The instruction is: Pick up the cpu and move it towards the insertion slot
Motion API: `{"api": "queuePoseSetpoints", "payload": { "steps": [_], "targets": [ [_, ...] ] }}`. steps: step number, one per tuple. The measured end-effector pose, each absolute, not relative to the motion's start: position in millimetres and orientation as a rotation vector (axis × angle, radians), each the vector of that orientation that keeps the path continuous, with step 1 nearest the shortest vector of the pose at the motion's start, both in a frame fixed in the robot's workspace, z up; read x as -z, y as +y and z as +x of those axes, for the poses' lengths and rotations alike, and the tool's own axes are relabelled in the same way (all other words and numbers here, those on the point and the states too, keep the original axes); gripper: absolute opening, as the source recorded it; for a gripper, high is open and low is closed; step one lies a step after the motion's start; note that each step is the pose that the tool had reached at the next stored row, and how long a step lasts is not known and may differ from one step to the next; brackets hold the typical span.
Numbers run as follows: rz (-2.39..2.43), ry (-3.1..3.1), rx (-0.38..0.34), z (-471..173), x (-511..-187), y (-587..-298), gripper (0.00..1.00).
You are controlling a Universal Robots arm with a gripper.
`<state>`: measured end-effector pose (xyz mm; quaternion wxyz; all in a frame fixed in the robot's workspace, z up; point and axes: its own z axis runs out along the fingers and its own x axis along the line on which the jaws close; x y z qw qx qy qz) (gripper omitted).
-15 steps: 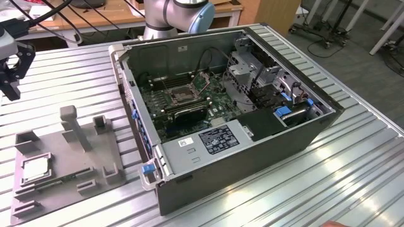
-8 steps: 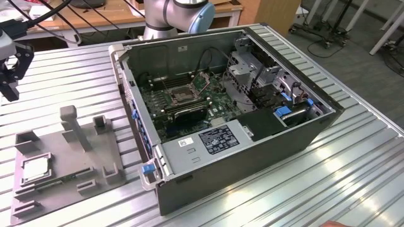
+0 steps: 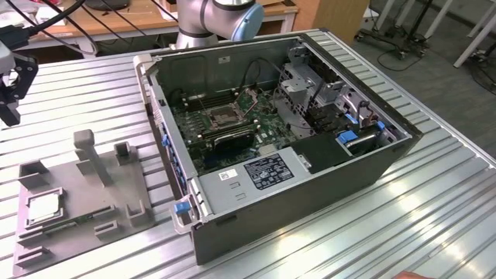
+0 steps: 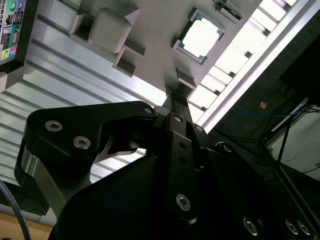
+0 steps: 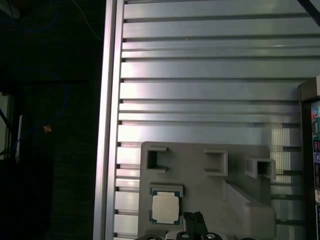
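Black gripper (image 4: 176,100), opening not discernible, near the cpu (image 4: 200,36): shiny silver square, thin green rim.

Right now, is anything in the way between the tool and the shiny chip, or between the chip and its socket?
Nothing visible lies between the tool and the cpu, uncovered on its gray holder. Toward the insertion slot stand the holder's upright posts and the open computer case's side wall.

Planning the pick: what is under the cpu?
The cpu lies flat on a grey holder plate, which sits on the slatted table. The plate's surface beneath the chip is hidden.
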<state>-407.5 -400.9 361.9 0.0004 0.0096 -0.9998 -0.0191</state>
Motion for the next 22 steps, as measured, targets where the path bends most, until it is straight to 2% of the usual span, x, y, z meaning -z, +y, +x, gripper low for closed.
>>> {"api": "queuePoseSetpoints", "payload": {
  "steps": [22],
  "targets": [
    [0.03,-3.14,0.06,-415,-354,-415,0.11]
  ]
}}
